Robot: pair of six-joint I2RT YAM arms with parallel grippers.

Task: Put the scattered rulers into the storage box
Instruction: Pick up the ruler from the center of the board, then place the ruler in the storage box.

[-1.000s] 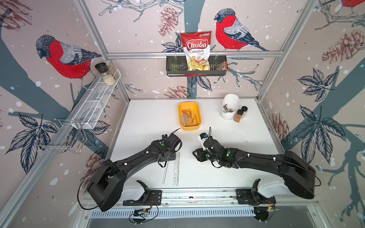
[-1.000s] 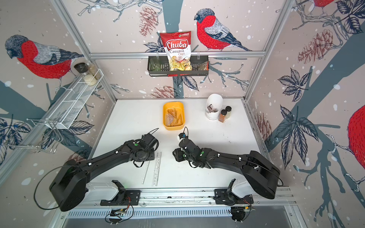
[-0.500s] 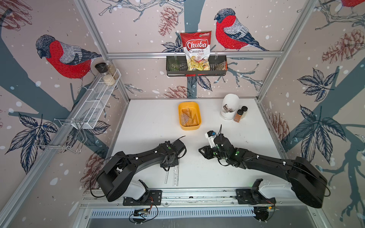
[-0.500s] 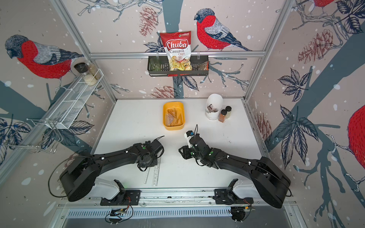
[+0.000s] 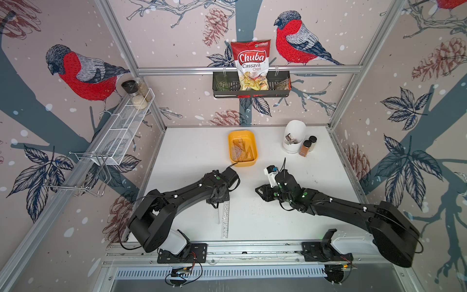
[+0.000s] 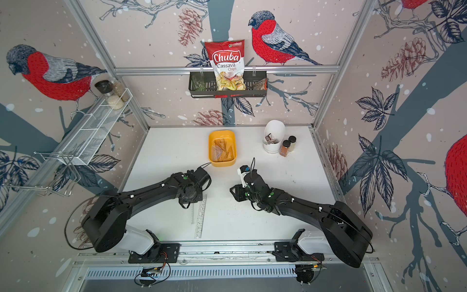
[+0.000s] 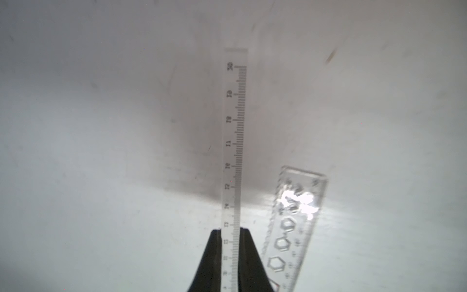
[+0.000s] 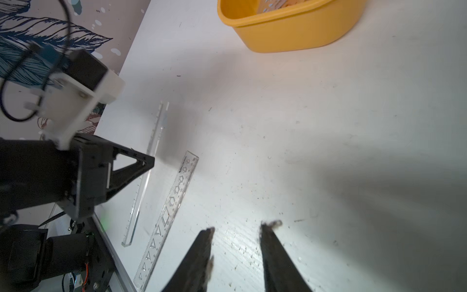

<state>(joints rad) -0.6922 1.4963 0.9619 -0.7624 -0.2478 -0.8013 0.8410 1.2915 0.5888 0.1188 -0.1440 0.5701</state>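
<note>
**Bimanual workcell, overhead and wrist views.** The left gripper (image 7: 232,230) is closed across the width of a clear straight ruler (image 7: 235,126), with one finger against each long edge. The graduated strip runs out ahead of the fingers over the white table (image 7: 101,177). Whether the ruler is clear of the surface cannot be told. Just beside it, and apart from it, lies a clear stencil ruler (image 7: 293,227) with hexagon cut-outs, set at a slight angle to the held one.

In both top views the pair appears in the lower centre of the frame. The straight ruler (image 5: 217,215) is left of the stencil ruler (image 5: 225,220). Both point toward the bottom edge, and their upper ends are covered by the left arm (image 5: 192,192).

The right gripper (image 8: 238,227) stands partly open over bare table with nothing between its jaws. In the top views it sits right of centre, well apart from both rulers.

The storage box (image 5: 243,163), a yellow-orange tub, sits in the upper centre of the table, above the two grippers in the frame. Several see-through rulers (image 5: 241,149), triangles among them, lie inside it. To the right of the box stand a white pot (image 5: 294,131) and two spice jars (image 5: 307,148).
</note>
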